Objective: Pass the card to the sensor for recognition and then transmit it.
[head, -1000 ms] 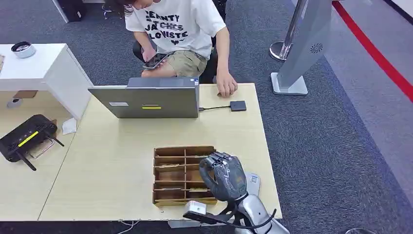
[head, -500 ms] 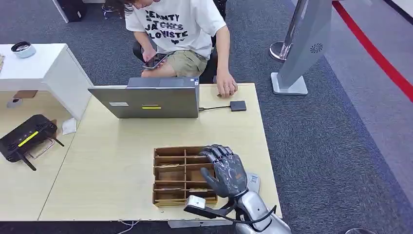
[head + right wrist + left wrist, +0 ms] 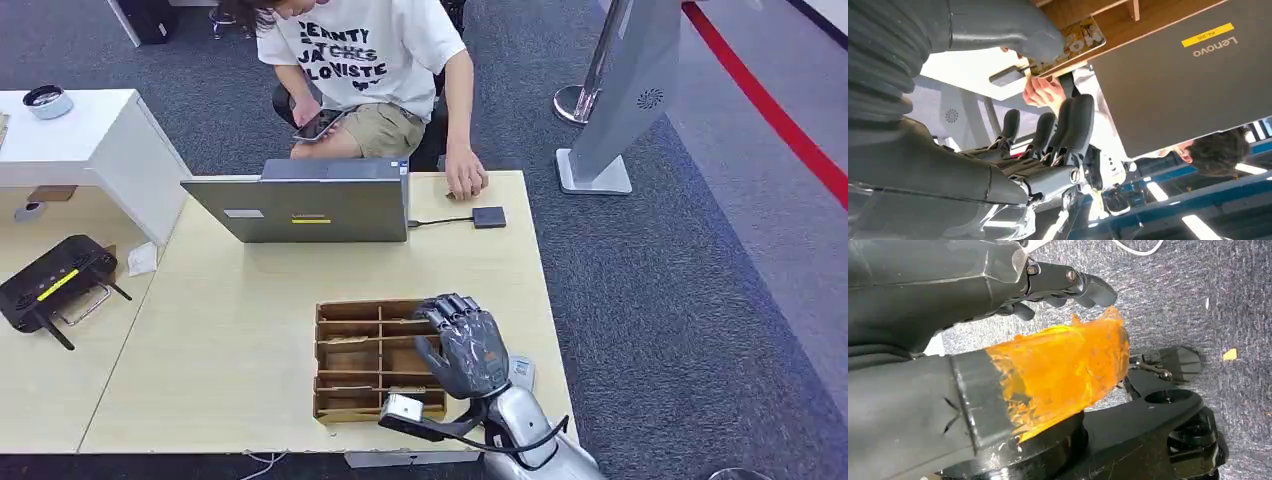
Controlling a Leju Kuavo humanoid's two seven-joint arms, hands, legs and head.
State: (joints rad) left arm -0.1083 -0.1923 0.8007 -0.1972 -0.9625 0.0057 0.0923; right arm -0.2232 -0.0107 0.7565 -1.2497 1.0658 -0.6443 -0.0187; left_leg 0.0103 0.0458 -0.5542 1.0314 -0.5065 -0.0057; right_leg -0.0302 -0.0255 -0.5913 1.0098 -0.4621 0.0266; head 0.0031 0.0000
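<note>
A wooden tray (image 3: 365,312) with several compartments sits near the table's front edge, with cards lying in some slots (image 3: 346,340). My right hand (image 3: 463,346) hovers over the tray's right side, fingers spread. In the right wrist view the thumb (image 3: 1034,39) touches the edge of a patterned card (image 3: 1081,36) in the tray, while the dark fingers (image 3: 1064,124) stay apart from it. The small dark sensor (image 3: 489,217) lies at the far right of the table, cabled to the laptop (image 3: 308,207). My left hand (image 3: 1063,284) hangs over the carpet and holds nothing.
A person sits behind the laptop with a hand (image 3: 465,183) resting on the table beside the sensor. A black remote controller lies on the left table, next to a white cabinet (image 3: 70,140). A pale flat item (image 3: 520,372) lies right of the tray.
My right hand has shifted slightly toward the far side of the tray and its fingers have straightened out. The person and the sensor have stayed put.
</note>
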